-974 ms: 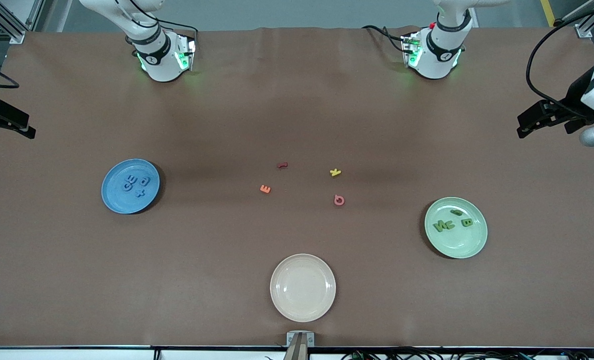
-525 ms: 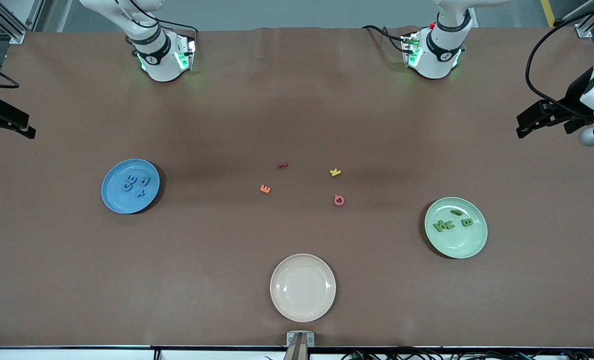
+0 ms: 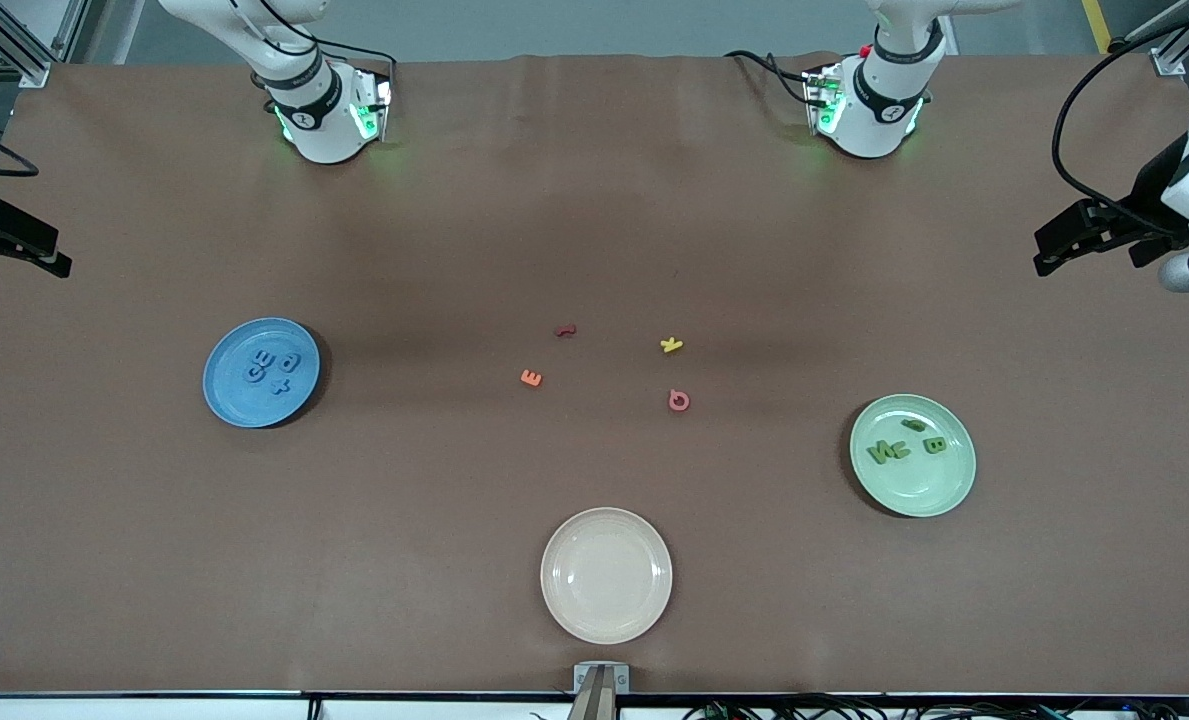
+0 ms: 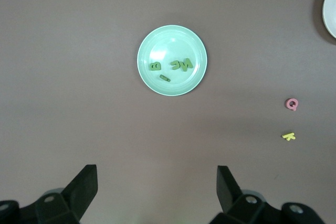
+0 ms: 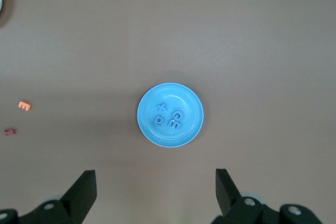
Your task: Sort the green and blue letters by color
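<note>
Letters sorted onto matching round plates, both arms waiting high.

From the front we see blue letters point(image 3: 274, 371) on the glossy blue plate point(image 3: 226, 400) toward the right arm's end of the brown matte desk, green letters point(image 3: 904, 445) on the green plate point(image 3: 944, 490) toward the left arm's end. In the wrist views, the left gripper point(image 4: 157, 187) and right gripper point(image 5: 156, 190) gape wide.

Four letters point(image 3: 276, 371) lie in the plate point(image 3: 229, 400) at nine o'clock, four others point(image 3: 904, 446) in the plate point(image 3: 929, 495) at four o'clock.
</note>
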`<action>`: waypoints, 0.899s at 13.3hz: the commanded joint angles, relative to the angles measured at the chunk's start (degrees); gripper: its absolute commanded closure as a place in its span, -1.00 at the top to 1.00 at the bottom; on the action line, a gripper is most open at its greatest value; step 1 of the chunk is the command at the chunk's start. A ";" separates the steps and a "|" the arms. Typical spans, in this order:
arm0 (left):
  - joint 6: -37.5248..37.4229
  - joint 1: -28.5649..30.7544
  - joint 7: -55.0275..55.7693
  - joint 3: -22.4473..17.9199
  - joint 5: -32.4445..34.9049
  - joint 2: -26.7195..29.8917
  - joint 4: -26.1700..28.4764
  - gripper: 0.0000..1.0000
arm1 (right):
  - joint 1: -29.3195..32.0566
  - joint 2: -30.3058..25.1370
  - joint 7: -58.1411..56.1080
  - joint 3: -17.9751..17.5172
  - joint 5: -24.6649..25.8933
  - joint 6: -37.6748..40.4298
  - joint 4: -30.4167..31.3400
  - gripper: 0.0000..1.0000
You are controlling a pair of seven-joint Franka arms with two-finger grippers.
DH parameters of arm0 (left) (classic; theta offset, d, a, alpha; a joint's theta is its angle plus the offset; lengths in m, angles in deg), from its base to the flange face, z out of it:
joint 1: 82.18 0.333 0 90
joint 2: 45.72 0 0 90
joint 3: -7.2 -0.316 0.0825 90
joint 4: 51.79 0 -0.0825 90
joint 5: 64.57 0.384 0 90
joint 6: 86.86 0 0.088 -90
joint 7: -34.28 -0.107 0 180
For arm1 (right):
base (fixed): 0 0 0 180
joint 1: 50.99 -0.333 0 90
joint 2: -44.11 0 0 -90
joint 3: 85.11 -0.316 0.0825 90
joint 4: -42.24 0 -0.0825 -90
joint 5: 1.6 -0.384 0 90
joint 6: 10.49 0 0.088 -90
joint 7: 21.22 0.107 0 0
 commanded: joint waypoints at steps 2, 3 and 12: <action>-0.02 0.14 -1.25 -0.04 0.06 0.51 -0.82 1.00 | -0.19 0.75 0.59 -0.13 0.88 1.11 -1.74 1.00; -0.02 -0.20 -2.82 0.05 0.06 0.42 -1.00 1.00 | -0.19 0.75 0.59 -0.13 0.79 1.11 -1.74 1.00; -0.19 0.06 -2.92 1.10 -2.40 0.24 -0.65 1.00 | -0.19 0.75 0.59 -0.13 0.88 1.11 -1.74 1.00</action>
